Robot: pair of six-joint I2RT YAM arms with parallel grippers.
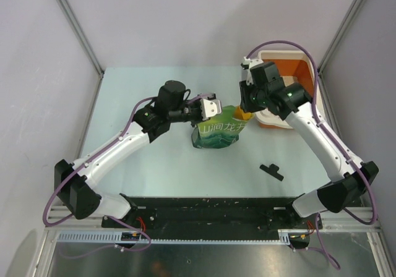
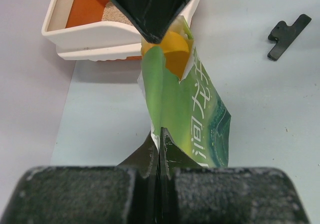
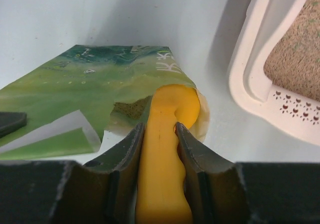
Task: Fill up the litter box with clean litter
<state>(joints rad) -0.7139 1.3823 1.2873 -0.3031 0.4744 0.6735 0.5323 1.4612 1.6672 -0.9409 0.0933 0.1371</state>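
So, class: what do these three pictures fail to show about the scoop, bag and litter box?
1. Bowl of the scoop: partly hidden in the green bag in all views; load unknown.
2. The litter box: the right arm covers much of it from above; both wrist views crop it.
3. The clean litter: only patches show, so the fill level is unclear.

A green printed pouch [image 1: 218, 133] sits mid-table [image 1: 154, 178], a yellow scoop [image 3: 162, 149] in its open mouth; a black clip [image 1: 271, 171] lies nearer the front edge.
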